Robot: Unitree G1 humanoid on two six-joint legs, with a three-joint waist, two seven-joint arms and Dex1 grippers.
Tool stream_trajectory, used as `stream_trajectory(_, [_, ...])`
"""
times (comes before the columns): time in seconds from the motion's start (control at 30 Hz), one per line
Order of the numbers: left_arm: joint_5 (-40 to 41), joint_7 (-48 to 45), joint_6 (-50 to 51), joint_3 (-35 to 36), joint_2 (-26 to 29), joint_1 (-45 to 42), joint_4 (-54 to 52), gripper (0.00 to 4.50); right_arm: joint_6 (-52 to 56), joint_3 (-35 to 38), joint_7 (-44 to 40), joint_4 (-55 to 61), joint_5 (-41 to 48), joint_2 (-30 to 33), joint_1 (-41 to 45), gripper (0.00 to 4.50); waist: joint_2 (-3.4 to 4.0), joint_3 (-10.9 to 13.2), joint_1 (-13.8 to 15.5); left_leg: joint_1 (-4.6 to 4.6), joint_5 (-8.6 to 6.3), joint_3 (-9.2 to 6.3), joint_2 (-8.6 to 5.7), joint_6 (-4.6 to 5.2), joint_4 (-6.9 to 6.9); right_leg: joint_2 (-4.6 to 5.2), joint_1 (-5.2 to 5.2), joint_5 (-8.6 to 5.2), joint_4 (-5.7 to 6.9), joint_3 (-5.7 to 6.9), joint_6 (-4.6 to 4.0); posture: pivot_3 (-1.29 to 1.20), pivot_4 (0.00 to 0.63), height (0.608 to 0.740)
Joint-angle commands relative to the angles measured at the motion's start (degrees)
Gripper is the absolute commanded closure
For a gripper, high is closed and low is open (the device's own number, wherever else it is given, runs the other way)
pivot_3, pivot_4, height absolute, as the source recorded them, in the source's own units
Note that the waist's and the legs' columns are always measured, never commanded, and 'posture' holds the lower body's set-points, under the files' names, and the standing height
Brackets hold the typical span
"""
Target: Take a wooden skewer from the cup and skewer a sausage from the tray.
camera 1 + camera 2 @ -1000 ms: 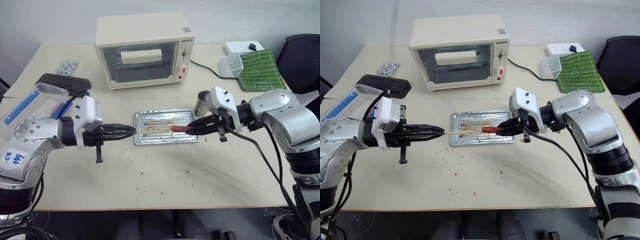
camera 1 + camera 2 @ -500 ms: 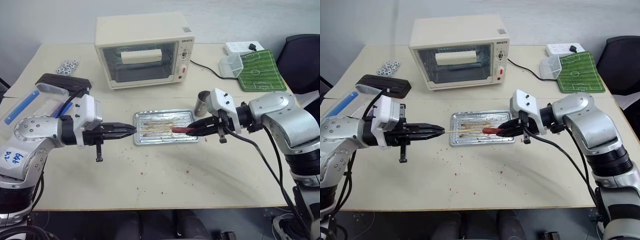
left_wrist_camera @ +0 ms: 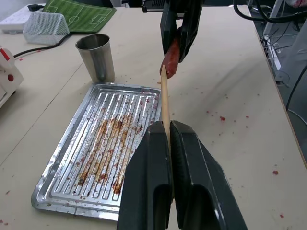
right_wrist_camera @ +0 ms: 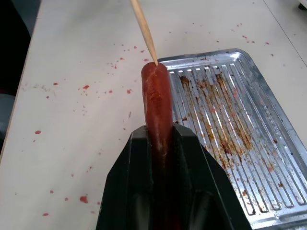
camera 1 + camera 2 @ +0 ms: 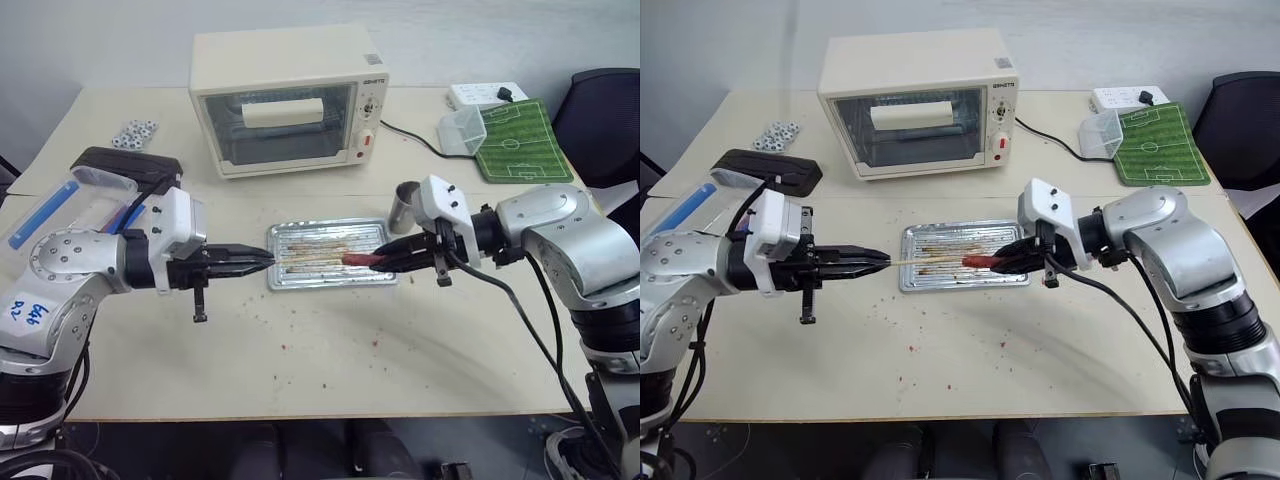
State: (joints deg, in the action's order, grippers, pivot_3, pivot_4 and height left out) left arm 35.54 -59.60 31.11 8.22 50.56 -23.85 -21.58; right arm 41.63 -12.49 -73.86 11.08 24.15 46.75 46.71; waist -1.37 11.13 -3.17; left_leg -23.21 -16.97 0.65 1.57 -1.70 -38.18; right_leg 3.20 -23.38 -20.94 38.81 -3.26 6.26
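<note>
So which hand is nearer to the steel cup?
Right. The right hand, holding the sausage, hangs just in front of the steel cup; the left hand is across the tray.

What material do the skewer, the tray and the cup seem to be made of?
The skewer looks like bare pale wood: matte tan, thin and straight. The tray appears to be thin sheet metal, perhaps aluminium: silver, shiny, with pressed ridges and brown stains. The cup seems to be brushed steel: grey, with soft vertical reflections.
</note>
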Motion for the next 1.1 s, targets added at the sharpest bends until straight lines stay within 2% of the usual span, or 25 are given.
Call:
stream_trajectory(0.03, [-0.3, -0.4, -0.9, 0.9, 0.8, -0.4, -0.1, 4.5, -0.4, 3.1, 0.1, 0.8, 0.8, 1.6, 0.8, 4.24, 0.0, 0.0, 0.0, 0.0, 0.0, 0.0, 0.0, 0.0, 0.0, 0.0, 0.0, 0.0, 0.0, 0.0, 0.0, 0.0, 0.15, 0.74])
stream_trajectory(0.83, [-0.4, -0.6, -0.9, 0.6, 0.7, -0.5, -0.4, 4.5, 1.9, 3.7, 1.1, 3.0, 2.5, 1.3, 1.1, 4.24, 0.0, 0.0, 0.0, 0.0, 0.0, 0.0, 0.0, 0.0, -0.01, 0.0, 0.0, 0.0, 0.02, 0.0, 0.0, 0.0, 0.15, 0.74])
stream_trajectory(1.1, [-0.8, -1.3, -1.2, 1.1, 1.3, -0.4, 0.1, 4.5, -0.6, 3.5, 1.0, 0.0, 0.7, 2.2, 0.0, 4.24, 0.0, 0.0, 0.0, 0.0, 0.0, 0.0, 0.0, 0.0, -0.01, 0.0, 0.0, 0.0, 0.02, 0.0, 0.0, 0.0, 0.15, 0.74])
